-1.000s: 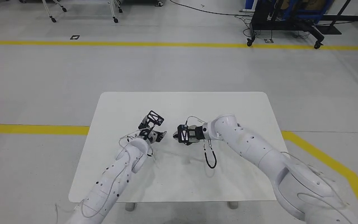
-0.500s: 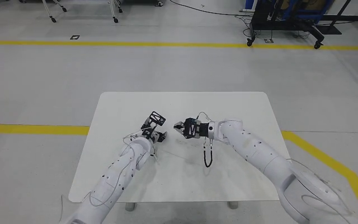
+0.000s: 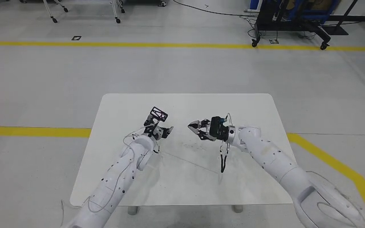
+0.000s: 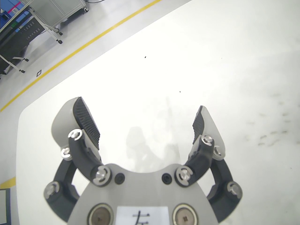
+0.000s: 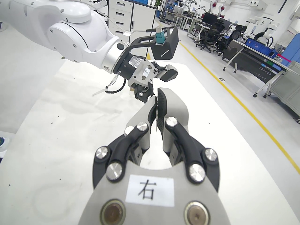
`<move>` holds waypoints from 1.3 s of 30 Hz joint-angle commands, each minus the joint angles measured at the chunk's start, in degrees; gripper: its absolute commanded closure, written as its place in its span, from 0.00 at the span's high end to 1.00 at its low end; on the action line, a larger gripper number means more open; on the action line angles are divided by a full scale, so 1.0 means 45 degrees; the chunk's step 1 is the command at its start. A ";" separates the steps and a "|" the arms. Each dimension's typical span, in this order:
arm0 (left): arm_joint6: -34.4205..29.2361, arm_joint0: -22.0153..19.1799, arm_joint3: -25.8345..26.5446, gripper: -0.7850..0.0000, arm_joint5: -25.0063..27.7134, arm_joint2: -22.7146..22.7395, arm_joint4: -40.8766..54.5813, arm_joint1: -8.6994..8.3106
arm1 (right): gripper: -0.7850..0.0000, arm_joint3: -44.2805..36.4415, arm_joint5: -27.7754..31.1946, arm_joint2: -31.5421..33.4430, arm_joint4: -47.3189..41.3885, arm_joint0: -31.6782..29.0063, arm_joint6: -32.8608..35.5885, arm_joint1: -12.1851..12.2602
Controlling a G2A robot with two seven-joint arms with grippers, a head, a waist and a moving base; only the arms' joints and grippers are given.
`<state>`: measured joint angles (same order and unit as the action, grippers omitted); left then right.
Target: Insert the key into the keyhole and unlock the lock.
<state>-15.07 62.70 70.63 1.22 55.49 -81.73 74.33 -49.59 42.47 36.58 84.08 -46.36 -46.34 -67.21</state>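
While both arms hang over the middle of the white table (image 3: 239,108), their grippers point at each other, near but not touching. The left gripper (image 4: 140,104) sits left of centre with its jaws spread wide and nothing between the ribbed black pads (image 4: 85,118); bare tabletop shows through the gap. The right gripper (image 5: 156,94) sits just right of centre, tilted slightly toward the far side, and its jaws are drawn almost together. Between its pads, a thin pale strip of metal shows edge-on, the key (image 5: 155,120), pinched there and held off the table. Most of the key is hidden by the fingers, so its shape and which way its blade points cannot be told. From the right wrist, the left gripper appears just beyond the right fingertips, slightly to the left, with one dark pad turned up and the other down. A black cable (image 3: 222,162) loops down from the right forearm over the near half of the table. A yellow floor line (image 3: 45,131) runs past the table on both sides.
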 commanded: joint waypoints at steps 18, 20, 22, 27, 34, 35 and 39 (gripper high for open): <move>0.0247 0.2078 0.0938 1.00 0.9771 0.5269 0.9366 -0.1159 | 0.00 -0.1244 0.3452 0.0931 -0.6300 -0.0989 0.0011 0.0031; 0.0571 0.2137 0.0965 1.00 0.9681 0.5246 0.9796 -0.1122 | 0.00 -0.1244 0.3452 0.0931 -0.6300 -0.0989 0.0011 0.0031; 0.0432 0.2339 0.0427 1.00 1.0883 0.4507 1.2611 -0.0970 | 0.00 -0.1315 0.3451 0.0937 -0.6398 -0.1039 0.0013 0.0023; -0.6707 0.0523 -0.2287 1.00 1.0921 0.3080 2.3843 -0.1112 | 0.00 -0.1405 0.3452 0.0590 -0.8895 -0.1308 0.1646 -0.0291; -1.3322 -0.0834 -0.3916 0.93 0.6238 0.3337 3.0406 -0.1156 | 0.00 -0.0911 0.3452 -0.0844 -1.4161 -0.0804 0.4548 -0.0981; -1.3222 -0.0881 -0.3864 0.85 0.6338 0.3279 3.0053 -0.1131 | 0.00 -0.0832 0.3452 -0.0944 -1.4774 -0.0734 0.4877 -0.1046; -1.2268 -0.0834 -0.3382 0.71 0.7293 0.3003 2.8517 -0.1075 | 0.00 -0.0374 0.3452 -0.1142 -1.6523 -0.0500 0.5952 -0.1296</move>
<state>-72.82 58.81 54.86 32.21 69.31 55.82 69.50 -51.75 58.00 31.60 11.86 -48.78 -20.73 -72.77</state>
